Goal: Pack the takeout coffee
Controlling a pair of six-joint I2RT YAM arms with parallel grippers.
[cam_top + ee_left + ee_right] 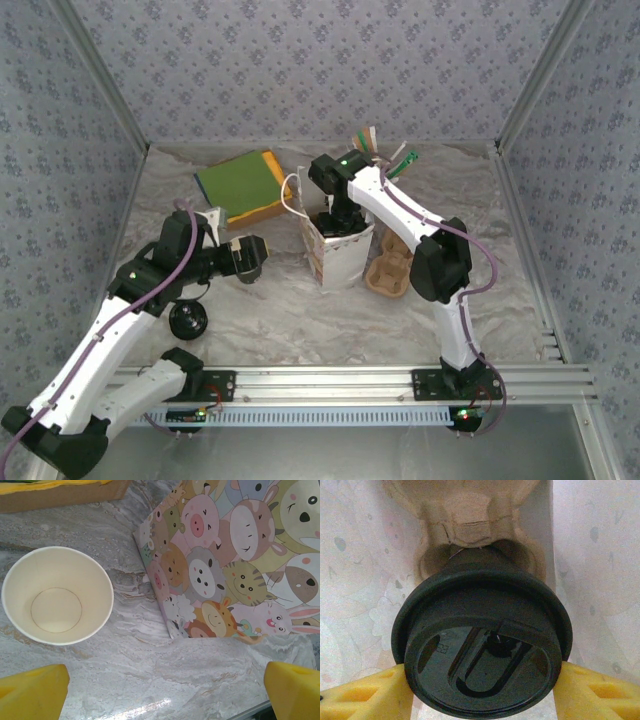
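A grey-white marbled table (300, 320) carries everything. A paper bag (340, 262) printed with cartoon animals stands upright near the middle, with a pulp cup carrier (388, 272) just beside it on the right. A lidless, cream-lined paper cup (57, 595) stands left of the bag, apart from it. A loose black lid (188, 320) lies towards the front left. A flat green-and-yellow stack (240, 185) on brown cardboard lies at the back left.

Small dark takeout coffee (482, 655), round black lid on, gripped between yellow fingers (365, 695), over pulp carrier (465, 510)
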